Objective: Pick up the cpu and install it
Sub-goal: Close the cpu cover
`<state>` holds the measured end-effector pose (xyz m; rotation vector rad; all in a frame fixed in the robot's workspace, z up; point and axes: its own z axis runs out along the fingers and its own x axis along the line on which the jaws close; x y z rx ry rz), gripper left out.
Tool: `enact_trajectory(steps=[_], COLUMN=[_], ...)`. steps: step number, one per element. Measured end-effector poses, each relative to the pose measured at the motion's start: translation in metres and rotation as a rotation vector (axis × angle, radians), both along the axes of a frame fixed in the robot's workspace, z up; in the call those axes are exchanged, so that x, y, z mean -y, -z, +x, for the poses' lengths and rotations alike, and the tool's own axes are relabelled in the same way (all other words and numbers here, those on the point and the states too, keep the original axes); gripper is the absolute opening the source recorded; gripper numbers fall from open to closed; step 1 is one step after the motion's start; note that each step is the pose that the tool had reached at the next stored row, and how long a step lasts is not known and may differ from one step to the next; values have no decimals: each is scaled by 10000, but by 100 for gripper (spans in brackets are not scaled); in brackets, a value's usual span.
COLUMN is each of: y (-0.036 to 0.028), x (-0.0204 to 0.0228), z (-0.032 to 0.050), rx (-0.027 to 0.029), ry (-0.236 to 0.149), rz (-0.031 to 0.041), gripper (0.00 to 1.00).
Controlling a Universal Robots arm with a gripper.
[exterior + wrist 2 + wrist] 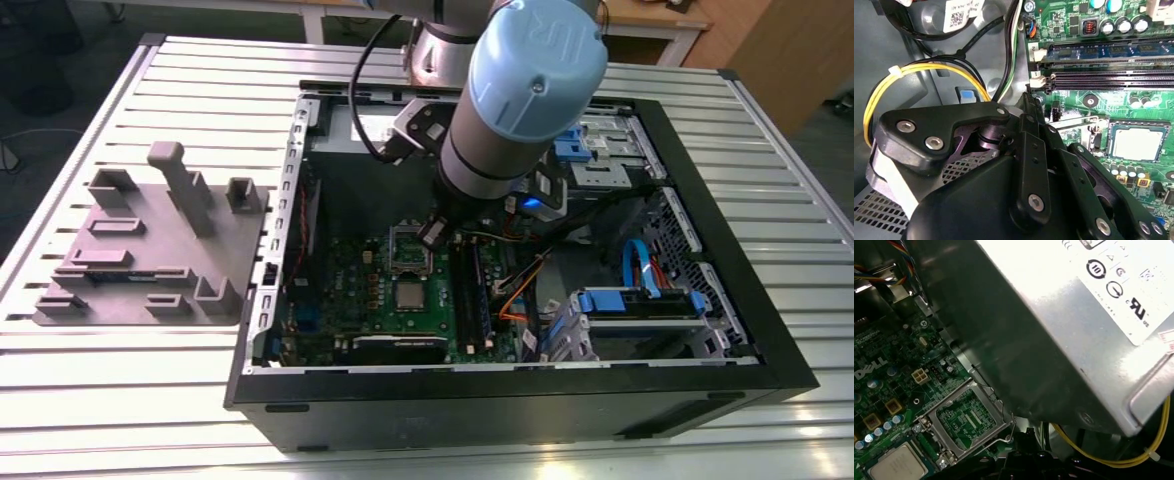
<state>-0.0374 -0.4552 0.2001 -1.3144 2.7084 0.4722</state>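
Cpu: the cpu (pixel 407 292) is a small flat silvery square. It lies flat on the green board inside the computer case, and nothing holds it.
Cpu in close-up: its pale metal top faces up in the second wrist view (pixel 1136 142) and in the first wrist view (pixel 898 467).
Cpu and gripper: the cpu is near the gripper (pixel 434 233) but apart from it.
Gripper: black, it hangs low over the board on the end of the arm. It is shut. No object is seen in its grasp.
Metal frame: an open square frame (pixel 407 250) lies on the board just beside the gripper's tip, between the gripper and the cpu. Green board shows through the frame (pixel 966 421) in the first wrist view.
Green board: the board (pixel 340 290) lies under the gripper and covers much of the case floor.
Memory slots: long black slots (pixel 1104 75) run along the board near the gripper, on the side away from the frame.
Metal box: a tall grey box with a white label (pixel 1054 320) stands close beside the gripper.
Yellow cable: a yellow cable (pixel 914 70) loops next to the gripper's body.
Arm: a grey arm with a pale blue cap (pixel 527 70) reaches down into the case.
Case: an open black computer case (pixel 534 405) surrounds the gripper.
Table: the case rests on a table of metal slats (pixel 134 400).
Grey holder: a grey moulded holder (pixel 147 250) lies on the table, outside the case and well apart from the gripper.
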Motion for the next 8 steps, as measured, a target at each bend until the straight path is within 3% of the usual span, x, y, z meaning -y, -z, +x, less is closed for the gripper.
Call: enact_trajectory(steps=[6,8], y=[12,12], x=[-6,-7], z=[-14,-15], rx=[-1,0], ry=[-4,-4], rz=[-9,-60], gripper=[10,10])
